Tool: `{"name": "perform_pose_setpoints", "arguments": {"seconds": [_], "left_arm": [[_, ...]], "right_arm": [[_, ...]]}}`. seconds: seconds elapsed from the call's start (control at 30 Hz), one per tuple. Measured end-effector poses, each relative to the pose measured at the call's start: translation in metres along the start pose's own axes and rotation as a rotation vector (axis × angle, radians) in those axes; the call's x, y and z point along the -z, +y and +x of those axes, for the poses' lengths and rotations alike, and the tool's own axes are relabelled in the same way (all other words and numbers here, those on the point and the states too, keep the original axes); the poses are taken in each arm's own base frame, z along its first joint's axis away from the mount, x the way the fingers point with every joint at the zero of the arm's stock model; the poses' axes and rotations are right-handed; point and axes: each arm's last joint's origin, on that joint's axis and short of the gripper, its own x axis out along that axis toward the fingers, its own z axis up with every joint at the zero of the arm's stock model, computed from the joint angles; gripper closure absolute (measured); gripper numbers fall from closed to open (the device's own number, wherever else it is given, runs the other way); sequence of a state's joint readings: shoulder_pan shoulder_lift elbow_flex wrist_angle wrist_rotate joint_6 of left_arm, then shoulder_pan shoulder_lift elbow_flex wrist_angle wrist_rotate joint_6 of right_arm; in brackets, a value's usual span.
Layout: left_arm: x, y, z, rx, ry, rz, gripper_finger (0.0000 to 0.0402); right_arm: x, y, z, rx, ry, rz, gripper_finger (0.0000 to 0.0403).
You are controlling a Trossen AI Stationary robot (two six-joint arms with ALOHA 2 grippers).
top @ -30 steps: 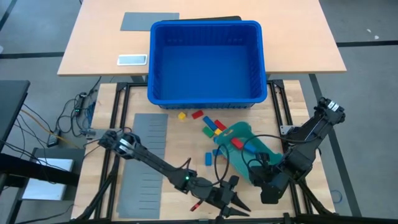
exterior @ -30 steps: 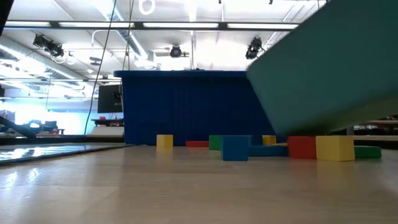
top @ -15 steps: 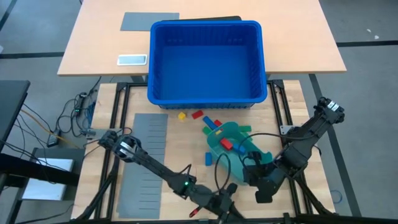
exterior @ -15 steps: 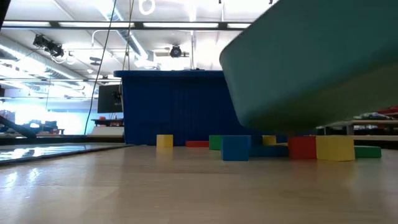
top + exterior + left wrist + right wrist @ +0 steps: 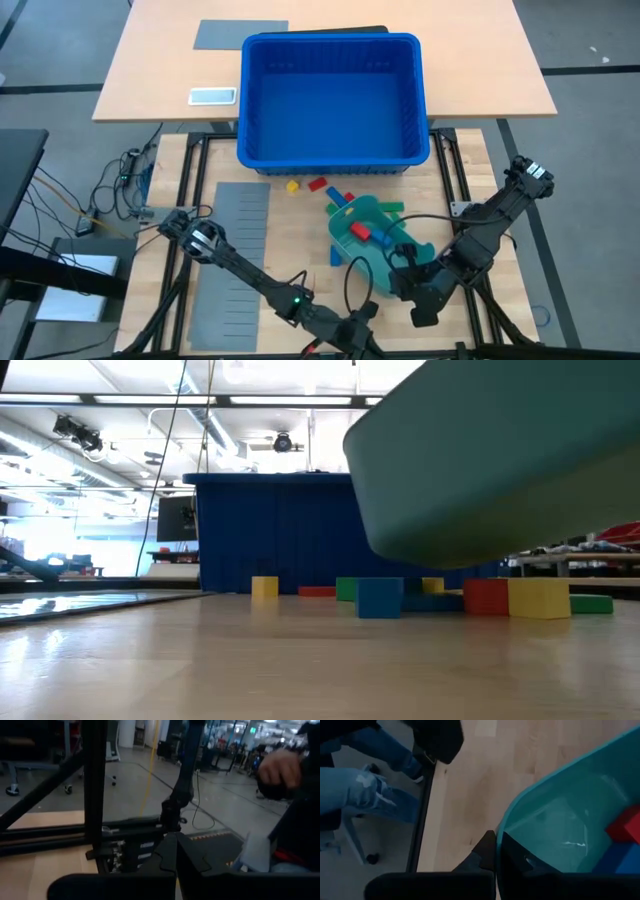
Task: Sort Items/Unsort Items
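A teal tray [image 5: 368, 236] hangs tilted above the table with red and blue blocks [image 5: 361, 233] in it. My right gripper [image 5: 398, 268] is shut on its near right end. In the low view the tray's underside [image 5: 500, 460] fills the upper right. More blocks [image 5: 340, 200] lie flat on the table between the tray and the blue bin, and show in a row in the low view [image 5: 485, 596]. My left gripper [image 5: 362, 345] is at the table's near edge, shut [image 5: 176, 852], level, with nothing in it. My right gripper pinches the tray's rim [image 5: 503, 831] between its two fingers at the tray's near right end. The fingers slant down from the near right side. The tray is lifted clear of the table and tilted, its blocks still inside.
A large blue bin [image 5: 332, 100] stands at the far middle. A grey slotted sheet [image 5: 232, 260] lies at the left. Beyond the table's near edge a person's leg [image 5: 365, 785] and a hand [image 5: 280, 767] show.
My left gripper has shut and slid toward the table's near edge. My right gripper has rolled, and the tray it holds has swung toward the table's left and turned its underside more toward the low camera; it stays clear of the table.
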State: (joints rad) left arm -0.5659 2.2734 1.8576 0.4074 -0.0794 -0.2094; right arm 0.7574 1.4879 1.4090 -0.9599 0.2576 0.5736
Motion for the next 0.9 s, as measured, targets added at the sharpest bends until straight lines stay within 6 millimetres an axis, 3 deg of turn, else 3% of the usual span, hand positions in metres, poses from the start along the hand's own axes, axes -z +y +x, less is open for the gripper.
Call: {"name": "perform_pose_setpoints", "arguments": {"seconds": [0.57, 0.73, 0.9], "left_arm": [[0.0, -0.007, -0.001, 0.05, -0.016, 0.139, 0.0397], [0.008, -0.006, -0.004, 0.104, -0.087, 0.153, 0.0397], [0.03, -0.001, -0.014, 0.126, -0.153, 0.126, 0.0397]], "right_arm": [[-0.001, -0.001, 0.0, -0.011, 0.005, -0.056, 0.04], [-0.001, -0.001, 0.0, -0.014, 0.003, -0.033, 0.04], [-0.002, 0.0, 0.0, -0.018, -0.002, -0.017, 0.04]]}}
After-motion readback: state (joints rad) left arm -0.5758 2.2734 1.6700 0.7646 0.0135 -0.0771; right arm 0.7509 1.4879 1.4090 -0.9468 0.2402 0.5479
